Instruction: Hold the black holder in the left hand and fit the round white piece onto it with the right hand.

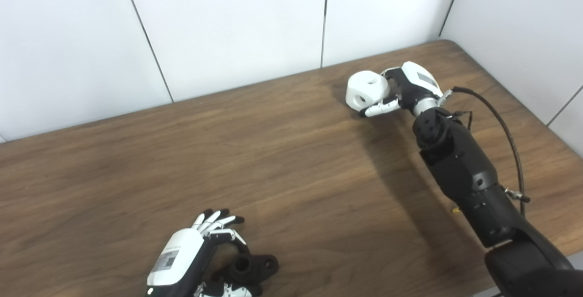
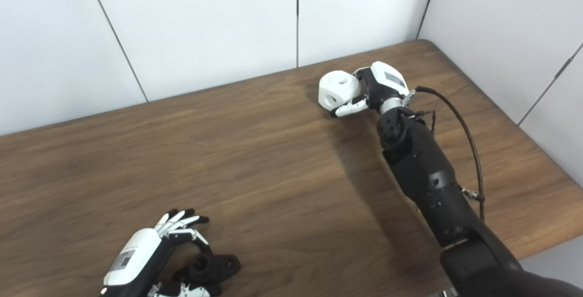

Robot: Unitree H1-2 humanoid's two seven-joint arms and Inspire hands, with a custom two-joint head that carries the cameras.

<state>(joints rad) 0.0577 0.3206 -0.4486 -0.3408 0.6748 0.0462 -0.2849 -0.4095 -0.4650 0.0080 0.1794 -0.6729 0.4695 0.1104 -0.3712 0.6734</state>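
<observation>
left thumb and index finger grip black holder [image 1: 249,267] | right hand [image 1: 403,91] clasps white piece [image 1: 366,89]

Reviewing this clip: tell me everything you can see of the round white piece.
The round white piece is a chunky, faceted knob of matte plastic, with a round hole on top and another on its front face. It sits at the far right of the table, with the right hand closed around its right side, one finger under its front edge.

Black holder [image 1: 250,267]: short tube with flat ear, lay on counter [image 1: 296,174], near edge. Round white piece [image 1: 366,89]: holed, chunky, far across counter from holder, near back wall.
</observation>
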